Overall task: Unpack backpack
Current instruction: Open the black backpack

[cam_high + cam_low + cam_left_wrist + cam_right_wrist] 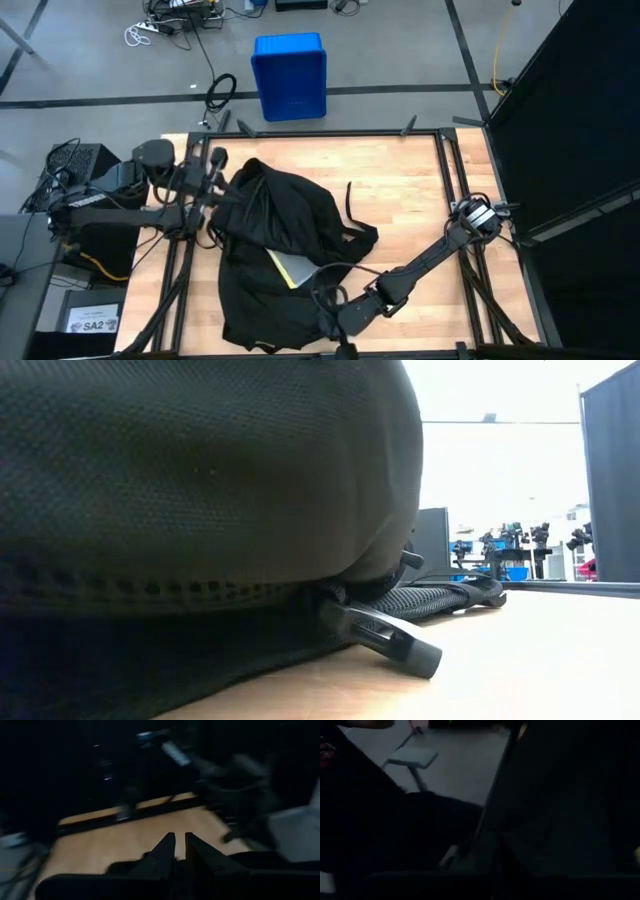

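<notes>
Black backpack [262, 250] bulky on wooden table [400, 190], yellow-edged item [285, 268] showing (at opening). Left gripper [216, 172] pressed together at backpack's top edge. Right gripper [325, 305] pressed together against backpack's lower fabric; grasp indeterminate.

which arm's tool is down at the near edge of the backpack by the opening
The right tool, at the backpack's near edge beside the yellow-edged item; the left tool is at the far-left corner instead.
</notes>
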Controlling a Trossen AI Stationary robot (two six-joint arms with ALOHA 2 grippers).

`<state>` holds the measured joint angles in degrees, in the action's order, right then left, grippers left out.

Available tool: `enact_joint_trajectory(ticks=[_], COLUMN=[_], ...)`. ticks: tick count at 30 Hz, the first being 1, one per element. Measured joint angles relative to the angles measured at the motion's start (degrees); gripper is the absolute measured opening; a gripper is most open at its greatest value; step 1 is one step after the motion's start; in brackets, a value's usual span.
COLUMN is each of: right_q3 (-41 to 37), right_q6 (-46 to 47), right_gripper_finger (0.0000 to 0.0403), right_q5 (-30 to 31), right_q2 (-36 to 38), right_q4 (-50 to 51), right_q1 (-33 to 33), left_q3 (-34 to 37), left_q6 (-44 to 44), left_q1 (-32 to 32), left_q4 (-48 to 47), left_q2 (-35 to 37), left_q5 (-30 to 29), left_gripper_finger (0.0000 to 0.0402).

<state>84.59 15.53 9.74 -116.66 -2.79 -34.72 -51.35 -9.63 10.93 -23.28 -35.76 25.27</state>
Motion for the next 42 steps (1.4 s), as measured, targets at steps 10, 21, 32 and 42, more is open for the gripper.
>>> enact_joint_trajectory(ticks=[10,21,32,42], right_q3=[0.49,0.49,0.49,0.50], right_q6=[-3.76,-2.22,-5.31,-15.24], right_gripper_finger=[0.0001,0.0004,0.0001,0.0002], right_q5=[22.03,36.42,17.83,17.46], right_q2=[0.07,0.08,1.95,1.55], right_q4=[7.69,18.46,15.58,7.44], right_q1=[7.27,20.29,28.14,19.08], left_q3=[9.24,23.95,27.23,27.28], left_q6=[4.52,8.63,8.08,7.43], left_q1=[-9.30,-18.73,-25.59,-33.27], left_q4=[4.05,23.56,23.71,16.84], left_q2=[3.04,4.78,4.69,0.38], left_q5=[-16.91,-17.13,-23.84,-48.00], left_gripper_finger=[0.0021,0.0021,0.0021,0.0021])
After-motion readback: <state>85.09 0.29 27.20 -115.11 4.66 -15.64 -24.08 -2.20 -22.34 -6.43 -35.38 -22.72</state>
